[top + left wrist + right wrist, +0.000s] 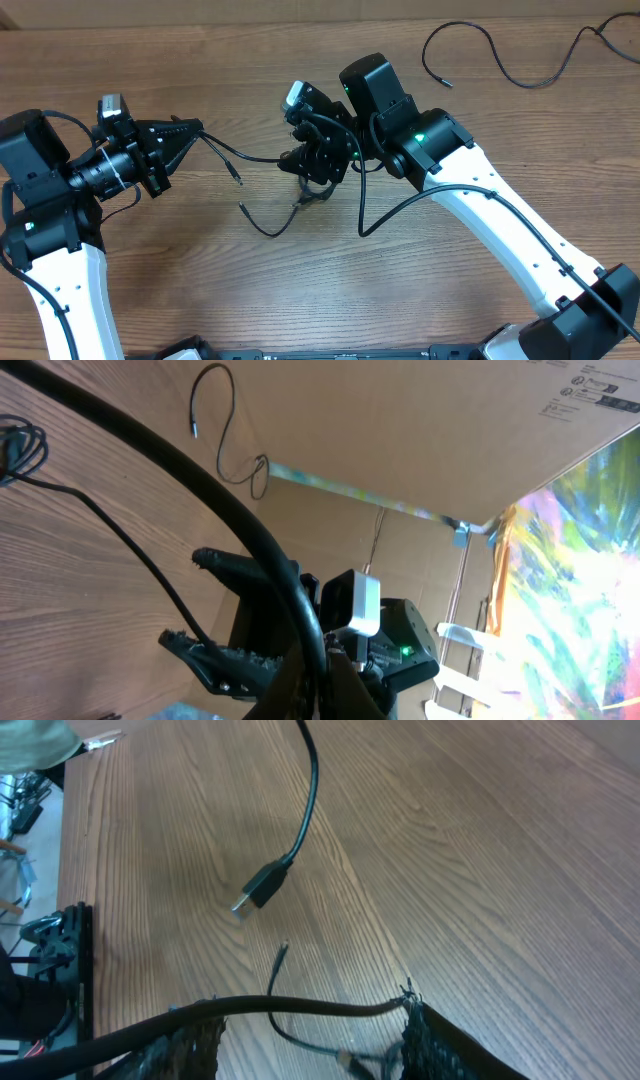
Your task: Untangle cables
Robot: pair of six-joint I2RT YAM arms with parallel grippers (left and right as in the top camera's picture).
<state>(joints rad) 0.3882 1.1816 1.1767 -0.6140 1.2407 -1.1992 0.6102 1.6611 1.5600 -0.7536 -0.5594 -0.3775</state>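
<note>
Overhead: your left pincer (195,130) is closed on the taut cable (240,152). Its long axis runs left to right across the desk (200,290), sloping slightly toward the near edge, and it reaches the right pincer (303,182). A short branch (234,174) drops off it, tip toward the near edge. Under the right pincer sits a tangle (312,195). From it a curved strand (265,230) loops out to the left and lies flat. Well apart, at the far right, the loose cable (500,68) snakes across the desk.

Left wrist: the taut cable is a thick blur running diagonally from the upper left to the bottom of the view. Beyond it you see the right pincer's toothed fingers (235,570) spread apart and pointing left, with a thin strand (130,550) passing between them. The loose cable lies farther off on the desk.

Right wrist: the right pincer is open, its fingers wide apart at the bottom edge. A cross strand (300,1008) spans from one finger to the other. Beyond it is a USB plug (258,892), metal end pointing lower left, cord running out of the top. You cannot tell whether the plug touches the desk. A thin end (283,952) points up, just below the plug and apart from it.
</note>
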